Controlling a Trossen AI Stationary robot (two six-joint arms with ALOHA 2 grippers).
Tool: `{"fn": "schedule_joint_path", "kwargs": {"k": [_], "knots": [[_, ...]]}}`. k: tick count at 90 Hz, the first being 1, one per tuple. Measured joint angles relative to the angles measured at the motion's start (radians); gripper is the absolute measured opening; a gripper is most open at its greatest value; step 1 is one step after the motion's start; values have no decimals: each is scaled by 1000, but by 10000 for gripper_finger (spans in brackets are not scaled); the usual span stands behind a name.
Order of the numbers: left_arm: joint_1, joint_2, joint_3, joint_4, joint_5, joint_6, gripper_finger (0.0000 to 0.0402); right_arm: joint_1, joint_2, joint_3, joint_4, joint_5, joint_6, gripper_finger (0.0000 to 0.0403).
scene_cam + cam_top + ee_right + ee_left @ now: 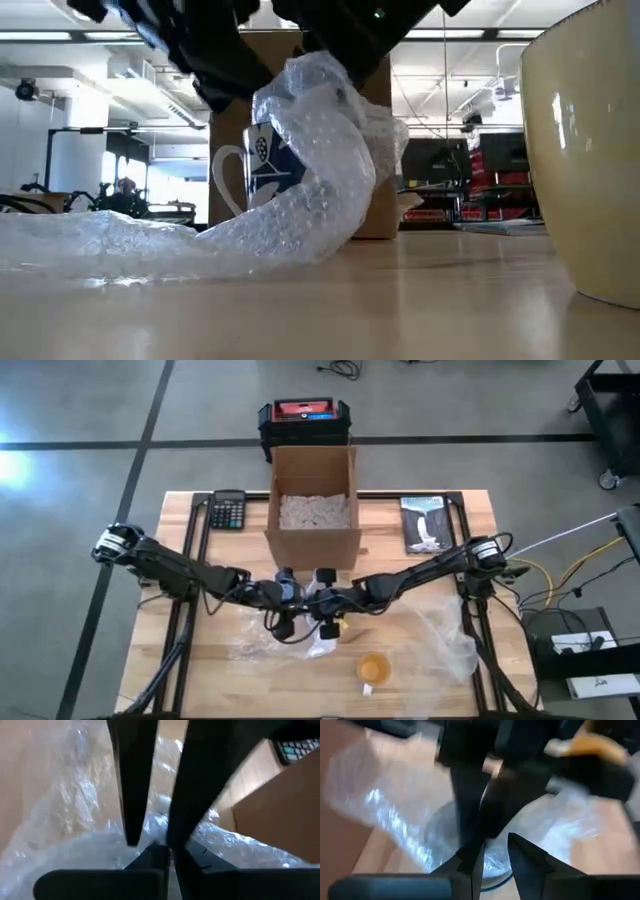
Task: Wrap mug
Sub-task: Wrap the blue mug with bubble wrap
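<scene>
The left gripper and the right gripper are meeting over the table's middle, just in front of the cardboard box. The right one's fingers are nearly together and seem to be pinching the bubble wrap; for the left one I cannot tell. The mug is standing upright under them, half covered by the sheet. The folding step is going on, I think. Next, the loose tail lying to the left is needing to be pulled around the mug.

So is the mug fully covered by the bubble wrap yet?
Not yet. In the low view the bubble wrap drapes over the top and one side of the upright mug, but its handle and printed face still show.
</scene>
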Motion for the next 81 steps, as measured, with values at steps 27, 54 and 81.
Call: {"fn": "schedule_joint_path", "kwargs": {"k": [27,54,81], "knots": [[-1,86,-1,12,-25,-25,74,-3,0,42,-121,-7,66,3],[-1,83,-4,-1,-28,-25,74,-5,-15,193,-333,-38,126,56],[-2,84,-4,0,-22,-30,74,-5,-46,262,-498,-70,35,151]]}}
